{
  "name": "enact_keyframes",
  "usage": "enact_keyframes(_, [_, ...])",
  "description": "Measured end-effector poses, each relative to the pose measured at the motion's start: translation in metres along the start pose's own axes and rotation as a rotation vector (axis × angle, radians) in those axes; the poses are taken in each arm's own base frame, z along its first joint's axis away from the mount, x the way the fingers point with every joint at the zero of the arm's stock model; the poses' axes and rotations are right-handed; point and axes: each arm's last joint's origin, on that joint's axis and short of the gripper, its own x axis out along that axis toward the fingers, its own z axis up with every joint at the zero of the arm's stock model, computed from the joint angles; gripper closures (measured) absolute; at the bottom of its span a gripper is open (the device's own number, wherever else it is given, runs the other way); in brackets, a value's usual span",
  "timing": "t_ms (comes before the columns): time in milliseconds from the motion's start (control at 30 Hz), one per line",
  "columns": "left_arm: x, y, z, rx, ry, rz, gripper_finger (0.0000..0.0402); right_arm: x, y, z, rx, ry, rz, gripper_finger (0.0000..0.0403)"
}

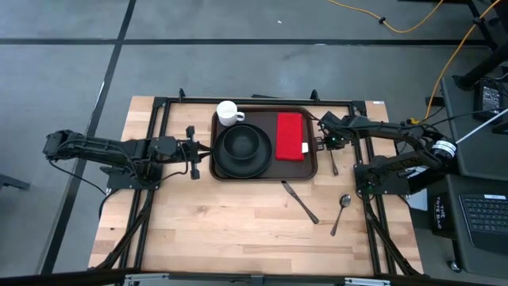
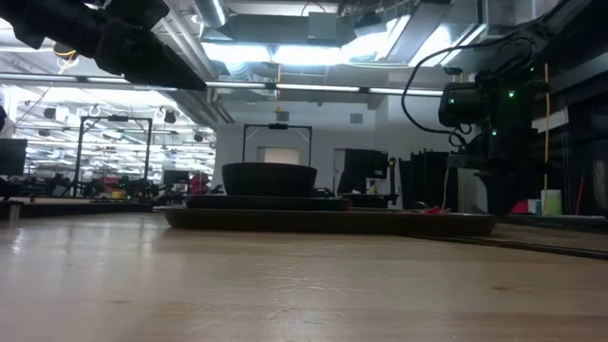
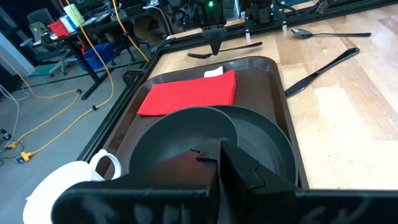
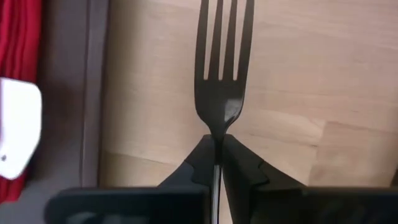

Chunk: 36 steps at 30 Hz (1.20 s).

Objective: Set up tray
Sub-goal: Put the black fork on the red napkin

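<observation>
We count one large dark brown rectangular tray [image 1: 265, 173] with a raised rim, lying at the far middle of the pale wooden table [image 1: 238, 230]. On it sit one round black plate [image 1: 226, 164] carrying one black bowl [image 1: 241, 144], one red folded napkin [image 1: 290, 135] and one white mug [image 1: 228, 113] at the far left corner.

Three pieces of dark cutlery show — one fork [image 4: 222, 68], one knife [image 1: 301, 202] and one spoon [image 1: 341, 210]. The knife and spoon lie on the bare wood nearer us than the tray, to its right.

The right gripper [image 4: 217, 146] hovers just beside the tray's right edge, its two fingers pinched on the fork's handle, tines pointing away over the wood.

The left gripper [image 3: 217, 155] waits just off the tray's left edge, fingers closed together with nothing between them.
</observation>
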Motion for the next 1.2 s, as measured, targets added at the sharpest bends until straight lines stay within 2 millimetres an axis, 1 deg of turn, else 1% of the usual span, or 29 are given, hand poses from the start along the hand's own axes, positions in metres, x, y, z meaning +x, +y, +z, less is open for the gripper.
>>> enact_keyframes(200, [0.0,0.0,0.0,0.0,0.0,0.0,0.04,-0.018,0.011,0.003,-0.05,0.01,-0.015,0.0378])
enact_keyframes(400, [0.0,0.0,0.0,0.0,0.0,0.0,0.04,-0.042,0.033,0.01,-0.124,-0.064,0.05,0.0378])
enact_keyframes(567, [0.0,0.0,0.0,0.0,0.0,0.0,0.0398,-0.065,0.052,0.012,-0.175,-0.128,0.095,0.0378])
enact_keyframes(667, [0.0,0.0,0.0,0.0,0.0,0.0,0.0396,-0.079,0.065,0.008,-0.212,-0.187,0.114,0.0377])
enact_keyframes(767, [0.0,0.0,0.0,0.0,0.0,0.0,0.0396,-0.089,0.078,-0.002,-0.222,-0.259,0.116,0.0377])
enact_keyframes(867, [0.0,0.0,0.0,0.0,0.0,0.0,0.0398,-0.095,0.088,-0.015,-0.245,-0.317,0.11,0.0377])
enact_keyframes(967, [0.0,0.0,0.0,0.0,0.0,0.0,0.0398,-0.097,0.094,-0.024,-0.28,-0.341,0.125,0.0377])
enact_keyframes(1067, [0.0,0.0,0.0,0.0,0.0,0.0,0.0396,-0.099,0.097,-0.027,-0.293,-0.363,0.139,0.0377])
enact_keyframes(1200, [0.0,0.0,0.0,0.0,0.0,0.0,0.0397,-0.101,0.1,-0.026,-0.302,-0.423,0.142,0.0377])
